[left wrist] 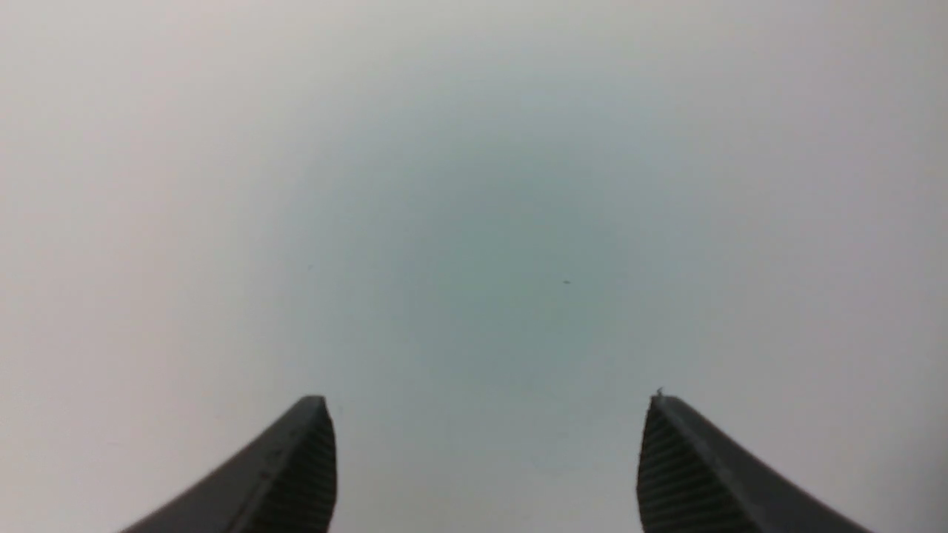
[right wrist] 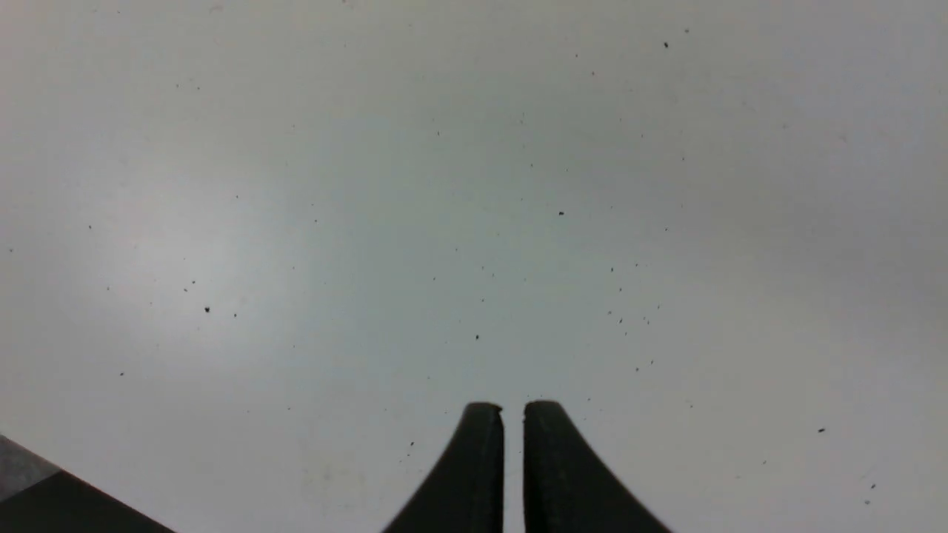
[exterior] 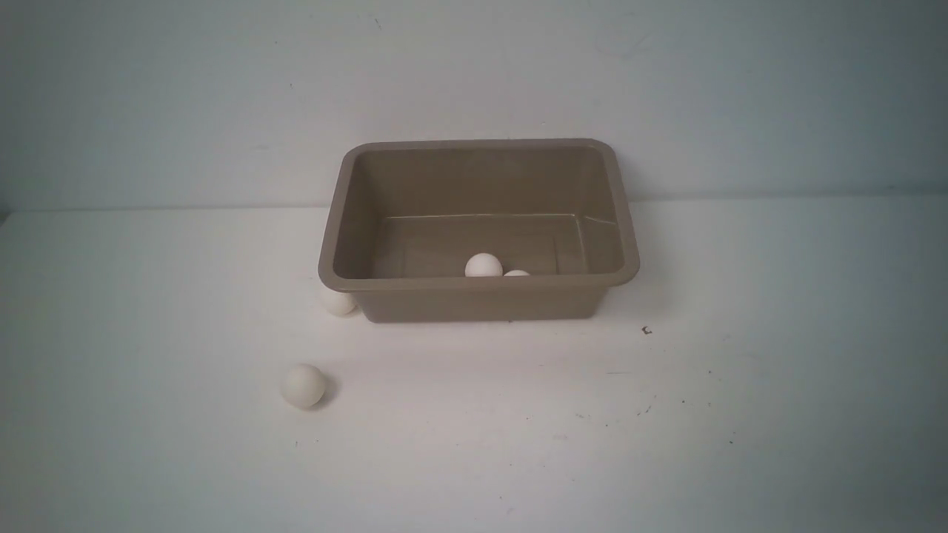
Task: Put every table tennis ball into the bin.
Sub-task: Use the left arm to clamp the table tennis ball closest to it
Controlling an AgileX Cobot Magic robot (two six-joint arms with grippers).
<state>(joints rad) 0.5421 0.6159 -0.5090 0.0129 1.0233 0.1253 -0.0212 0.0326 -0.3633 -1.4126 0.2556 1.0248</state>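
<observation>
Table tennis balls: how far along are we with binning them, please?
Done: the bin holds a visible ball and a half-hidden ball behind its near wall. In hand: nothing; left claw open, right claw shut, both empty. Left: two on the table, a corner ball beside the bin and a front ball nearer the robot.

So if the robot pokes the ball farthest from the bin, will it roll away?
Probably, yes. The ball is round and smooth, lying free on the flat table, so a nudge would likely send it rolling. It looks small, so probably light and easy to lift. Its smooth skin might slip from an off-centre pinch.
</observation>
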